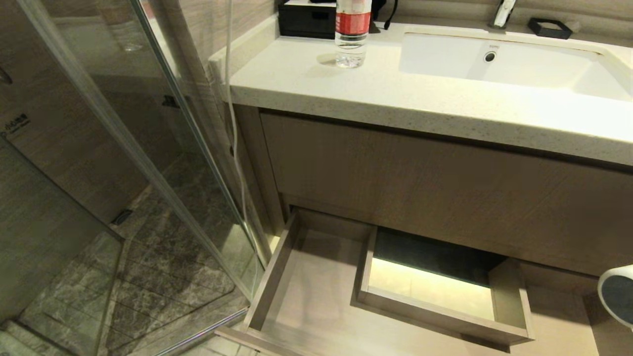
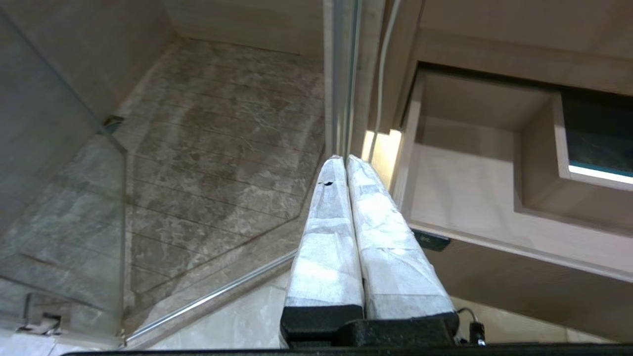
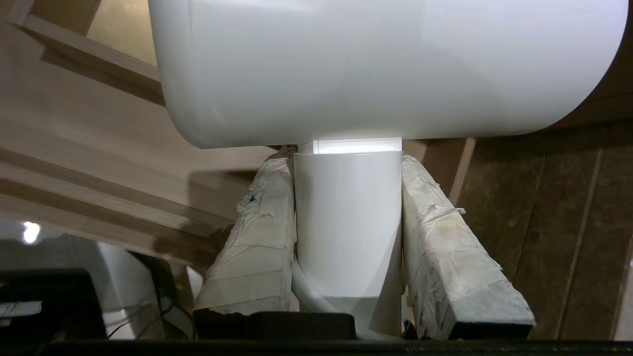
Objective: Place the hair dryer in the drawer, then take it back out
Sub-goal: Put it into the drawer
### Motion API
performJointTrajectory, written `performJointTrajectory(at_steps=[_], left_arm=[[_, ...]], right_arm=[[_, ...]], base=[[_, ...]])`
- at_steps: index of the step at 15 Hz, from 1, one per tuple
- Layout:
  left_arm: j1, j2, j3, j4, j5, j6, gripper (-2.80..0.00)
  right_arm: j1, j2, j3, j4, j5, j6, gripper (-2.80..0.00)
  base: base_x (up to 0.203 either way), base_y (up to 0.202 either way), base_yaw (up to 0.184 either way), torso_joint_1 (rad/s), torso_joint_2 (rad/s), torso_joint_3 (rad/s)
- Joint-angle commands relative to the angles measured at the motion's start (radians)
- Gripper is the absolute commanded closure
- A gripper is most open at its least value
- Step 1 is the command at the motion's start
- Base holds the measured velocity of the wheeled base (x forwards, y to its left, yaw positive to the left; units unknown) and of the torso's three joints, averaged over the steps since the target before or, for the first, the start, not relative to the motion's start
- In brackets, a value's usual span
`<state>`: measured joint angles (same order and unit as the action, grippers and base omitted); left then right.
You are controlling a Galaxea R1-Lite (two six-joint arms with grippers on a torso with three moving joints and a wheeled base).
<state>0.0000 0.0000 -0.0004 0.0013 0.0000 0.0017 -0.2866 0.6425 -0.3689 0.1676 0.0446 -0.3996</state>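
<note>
Left gripper: fingers pressed together, empty, beside the shower glass. Drawer: pulled open under the vanity counter, boxed cutout inside. Right gripper: clenched on the handle of the hair dryer, above the drawer's right end.

**Open drawer under the vanity, hair dryer at the frame's edge**

The drawer stands pulled out below the taller wood-grain front panel of the vanity. Inside the drawer, a boxed rectangular cutout rises from its floor, with lit floor showing through it. Right of the cutout, the hair dryer enters at the picture's edge, its round grey grille end visible. Above the panel lies the pale countertop, bearing a clear water bottle with a red label left of the white sink. Left of the drawer, a glass shower door stands over grey marbled floor tiles
</note>
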Motion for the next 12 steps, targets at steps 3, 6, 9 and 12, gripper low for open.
performJointTrajectory(at_steps=[3,6,9,12], left_arm=[[0.000,0.000,0.000,0.000,0.000,0.000,0.00],[0.000,0.000,0.000,0.000,0.000,0.000,0.00],[0.000,0.000,0.000,0.000,0.000,0.000,0.00],[0.000,0.000,0.000,0.000,0.000,0.000,0.00]], right_arm=[[0.000,-0.018,0.013,0.007,0.000,-0.002,0.00],[-0.001,-0.012,0.014,0.009,-0.002,-0.002,0.00],[-0.002,-0.004,0.013,0.001,-0.002,-0.002,0.00],[-0.002,-0.006,0.012,0.000,0.000,-0.002,0.00]], base=[[0.000,0.000,0.000,0.000,0.00,0.000],[0.000,0.000,0.000,0.000,0.00,0.000],[0.000,0.000,0.000,0.000,0.00,0.000],[0.000,0.000,0.000,0.000,0.00,0.000]])
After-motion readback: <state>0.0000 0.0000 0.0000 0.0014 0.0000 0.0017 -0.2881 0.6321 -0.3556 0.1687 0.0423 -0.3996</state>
